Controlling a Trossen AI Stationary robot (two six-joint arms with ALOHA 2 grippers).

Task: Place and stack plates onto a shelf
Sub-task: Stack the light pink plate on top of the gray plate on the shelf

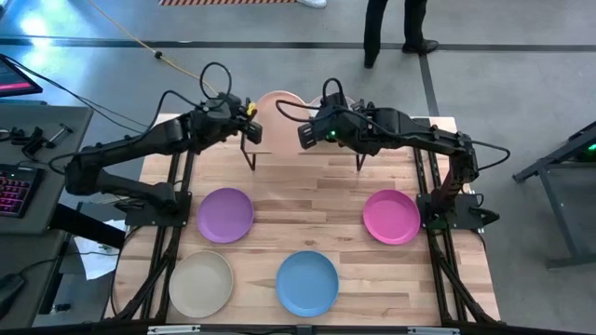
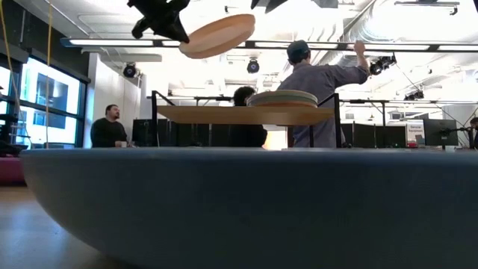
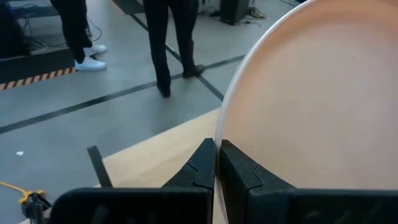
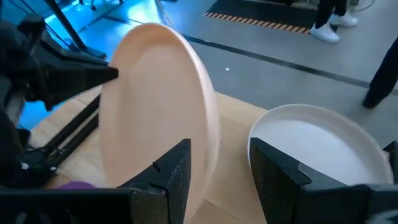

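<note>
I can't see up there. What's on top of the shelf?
A small stack of plates sits on one side of the shelf; its top plate looks pale. How many are stacked is hidden. The left gripper holds a pink plate tilted above the bare side.

No text, label, brand, number or sign can be read in any of the views. A small sign-like panel is seen far back in the room in the low view, but nothing on it can be made out.
</note>
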